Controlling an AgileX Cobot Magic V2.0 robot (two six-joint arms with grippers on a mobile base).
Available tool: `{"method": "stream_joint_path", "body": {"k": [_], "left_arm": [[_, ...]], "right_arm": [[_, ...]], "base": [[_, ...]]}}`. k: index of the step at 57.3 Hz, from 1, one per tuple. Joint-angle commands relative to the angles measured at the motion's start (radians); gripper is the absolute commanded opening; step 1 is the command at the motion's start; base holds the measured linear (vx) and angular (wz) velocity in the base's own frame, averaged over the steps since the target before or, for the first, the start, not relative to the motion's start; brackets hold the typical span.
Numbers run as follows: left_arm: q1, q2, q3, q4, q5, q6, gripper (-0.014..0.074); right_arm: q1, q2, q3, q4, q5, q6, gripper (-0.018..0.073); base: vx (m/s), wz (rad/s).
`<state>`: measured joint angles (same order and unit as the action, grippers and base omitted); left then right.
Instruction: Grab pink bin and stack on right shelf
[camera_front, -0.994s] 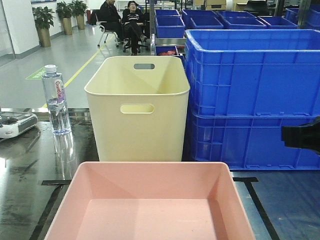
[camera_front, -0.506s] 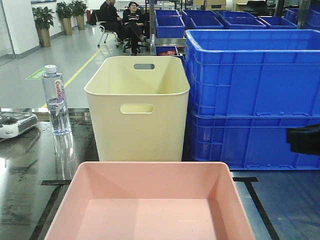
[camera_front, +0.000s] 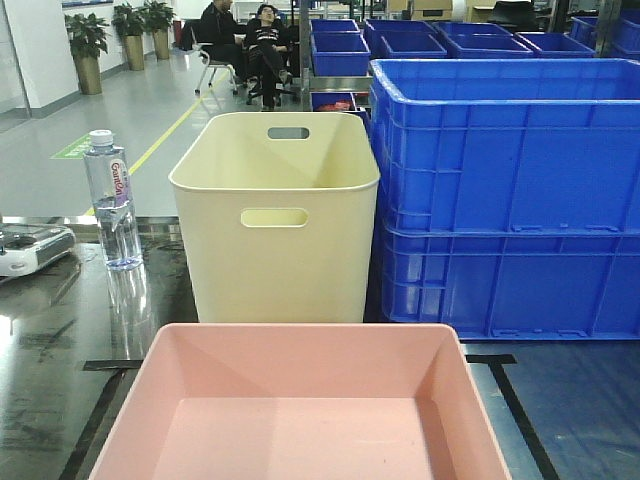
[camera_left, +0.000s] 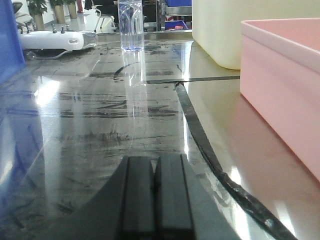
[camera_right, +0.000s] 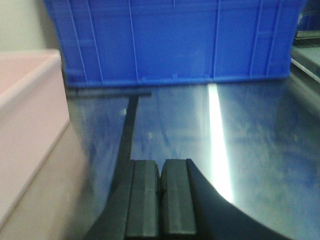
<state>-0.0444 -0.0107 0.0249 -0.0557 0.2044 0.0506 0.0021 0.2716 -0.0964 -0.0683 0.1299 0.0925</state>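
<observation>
Now that dark arm shape is gone from front view's right edge: pink bin untouched on glossy table (ungrasped). Left gripper and right gripper pressed together, flanking bin.

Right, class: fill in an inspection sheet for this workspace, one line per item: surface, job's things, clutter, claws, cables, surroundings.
Surface: dark glossy table, reflective, scuffed, with black tape lines.
Job's things: pink bin empty, nearest the camera, inside the tape lines.
Clutter: cream bin behind the pink one; stacked blue crates to its right; water bottle; white controller at left.
Claws: left claw shut, low over the table; right claw shut; neither touches the bin.
Cables: a cord at the white controller.
Surroundings: seated people, potted plants, more blue crates.
</observation>
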Motion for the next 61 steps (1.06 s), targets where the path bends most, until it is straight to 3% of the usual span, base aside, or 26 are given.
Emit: {"method": "stream_joint_path", "body": {"k": [1,6,10,61], "left_arm": [[-0.001,-0.001,0.017,-0.001,-0.077,-0.008,-0.0001],[-0.001,-0.001,0.017,-0.001,-0.077,-0.008,-0.0001],[-0.001,-0.001,0.017,-0.001,-0.077,-0.008,-0.0001],[-0.001,0.005,0.017,-0.001,-0.076,-0.008,-0.0001]], "right_arm": [[-0.006,-0.103,0.072,-0.028,-0.141,-0.01,-0.0011],[-0.006,-0.217,0.133,-0.03,-0.13,-0.01,-0.0011],[-0.007,-0.309,0.127,-0.045,-0.033,-0.011,-0.0011],[-0.003,-0.234,0.128,-0.056,-0.029,-0.006,-0.0011]], "base": [[0.0,0.0],[0.0,0.0],[0.0,0.0],[0.0,0.0]]}}
